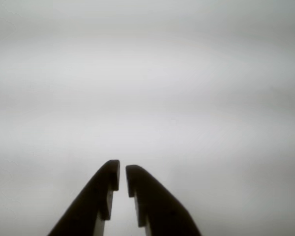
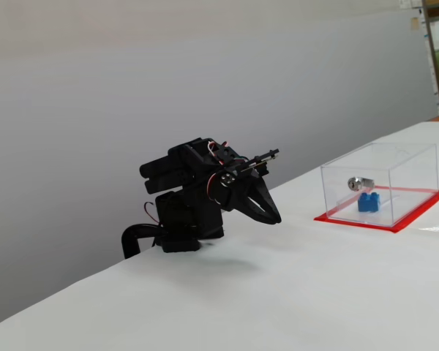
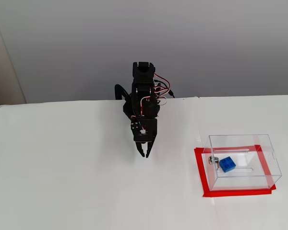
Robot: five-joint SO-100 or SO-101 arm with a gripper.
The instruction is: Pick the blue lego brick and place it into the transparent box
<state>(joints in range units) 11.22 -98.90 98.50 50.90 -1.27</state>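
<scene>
The blue lego brick point(image 2: 368, 202) lies inside the transparent box point(image 2: 406, 161), which stands on a red base mat point(image 2: 417, 214). In another fixed view the brick point(image 3: 227, 164) sits in the box point(image 3: 273, 167) near its left wall. My gripper point(image 3: 144, 154) is folded back near the arm's base, well left of the box, pointing down at the white table. Its black fingers point(image 1: 103, 194) are nearly together with a thin gap and hold nothing. It also shows in a fixed view point(image 2: 276, 218).
A small silver metal lock is fixed in the box's wall near the brick; it also shows in another fixed view point(image 3: 212, 160). The white table point(image 3: 62, 182) ends at a grey wall behind the arm.
</scene>
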